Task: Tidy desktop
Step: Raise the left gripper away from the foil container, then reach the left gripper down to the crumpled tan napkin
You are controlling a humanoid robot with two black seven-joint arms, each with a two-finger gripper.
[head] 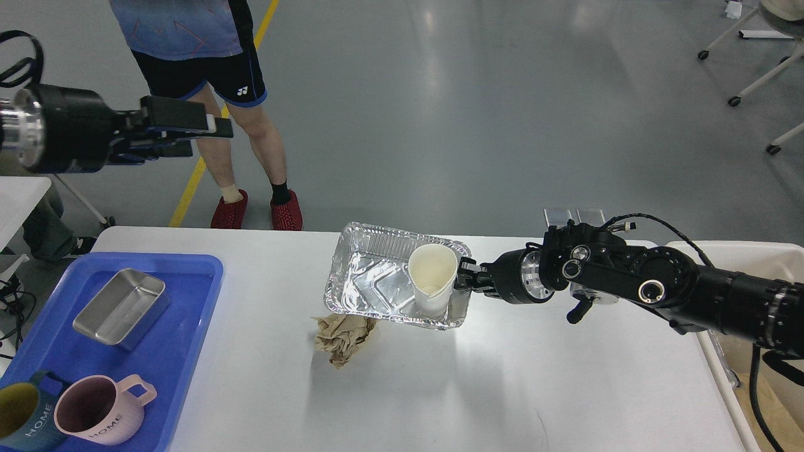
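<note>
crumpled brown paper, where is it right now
In the head view, the crumpled brown paper lies mid-desktop, below the raised foil tray's near-left corner.

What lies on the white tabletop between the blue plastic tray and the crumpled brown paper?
Nothing: in the head view, the white tabletop is bare between the blue plastic tray and the crumpled brown paper.

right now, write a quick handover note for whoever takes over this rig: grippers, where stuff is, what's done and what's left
Right gripper: at the paper cup, apparently gripping its side; the cup sits in the raised foil tray.
Left gripper: raised off the left side, away from the desktop, holding nothing; open or shut unclear.
Crumpled brown paper lies below the foil tray's near edge.
Blue tray at left holds a metal tin, a pink mug and a dark mug.
Beige bin is at far right.
Done: dishes in the blue tray.
Left: cup, foil tray, paper.
</note>
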